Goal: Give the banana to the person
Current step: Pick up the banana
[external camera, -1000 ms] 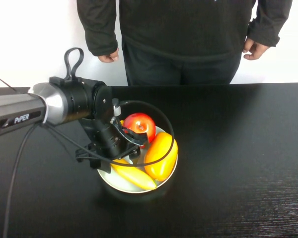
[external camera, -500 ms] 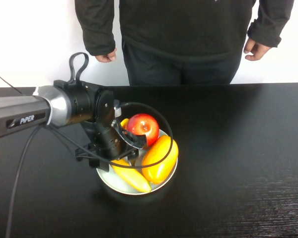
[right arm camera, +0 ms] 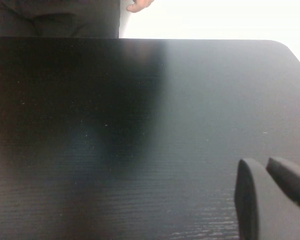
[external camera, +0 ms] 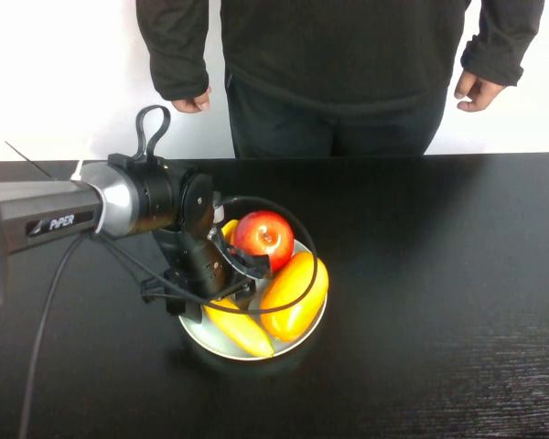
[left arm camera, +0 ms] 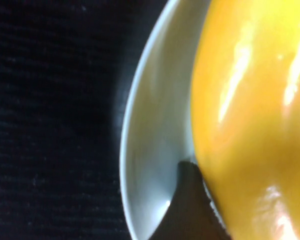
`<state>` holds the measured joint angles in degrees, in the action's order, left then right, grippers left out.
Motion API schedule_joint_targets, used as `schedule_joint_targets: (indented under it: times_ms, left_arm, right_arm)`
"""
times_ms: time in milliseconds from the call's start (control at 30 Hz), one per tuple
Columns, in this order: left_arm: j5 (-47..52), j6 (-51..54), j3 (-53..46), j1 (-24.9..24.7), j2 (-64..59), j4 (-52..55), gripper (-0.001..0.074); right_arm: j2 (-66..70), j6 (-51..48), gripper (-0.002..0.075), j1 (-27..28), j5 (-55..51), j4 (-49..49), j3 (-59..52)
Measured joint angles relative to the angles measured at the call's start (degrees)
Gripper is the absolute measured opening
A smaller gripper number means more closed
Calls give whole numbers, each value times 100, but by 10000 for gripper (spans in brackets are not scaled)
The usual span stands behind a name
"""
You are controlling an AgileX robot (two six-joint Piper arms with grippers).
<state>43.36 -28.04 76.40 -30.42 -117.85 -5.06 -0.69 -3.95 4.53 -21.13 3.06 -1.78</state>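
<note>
The banana (external camera: 242, 329) lies in a white bowl (external camera: 321, 315) at the table's left middle, its near tip pointing at me. My left gripper (external camera: 221, 279) is down in the bowl over the banana's far end. In the left wrist view one dark finger (left arm camera: 190, 210) presses against the yellow banana (left arm camera: 250, 100), but the gripper is open. The person (external camera: 339, 64) stands behind the far table edge with both hands hanging at their sides. My right gripper (right arm camera: 270, 200) shows only in the right wrist view, shut and empty, low over bare table.
A red apple (external camera: 263, 236) and a plump orange-yellow fruit (external camera: 295, 293) share the bowl, right beside my left gripper. A black cable (external camera: 297, 233) loops over the bowl. The black table (external camera: 439, 274) stretches out to the right.
My left arm has sunk a little lower in the bowl. The banana's near tip has swung a little to the left. The person has barely moved.
</note>
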Motion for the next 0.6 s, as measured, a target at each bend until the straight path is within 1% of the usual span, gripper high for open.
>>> schedule_joint_targets:
  times_ms: [67,133,200,233,600]
  left_arm:
    - [8,0,8,0,-10,4,423]
    - [12,-14,8,0,-10,13,375]
    - [12,-17,8,0,-11,26,299]
    - [12,-17,8,0,-21,26,274]
    - [-99,-17,22,0,3,189,276]
  right_arm:
    - [0,0,-11,0,0,0,0]
    - [0,0,-9,0,0,0,0]
    - [0,0,-9,0,0,0,0]
    - [0,0,-9,0,0,0,0]
    - [0,0,-9,0,0,0,0]
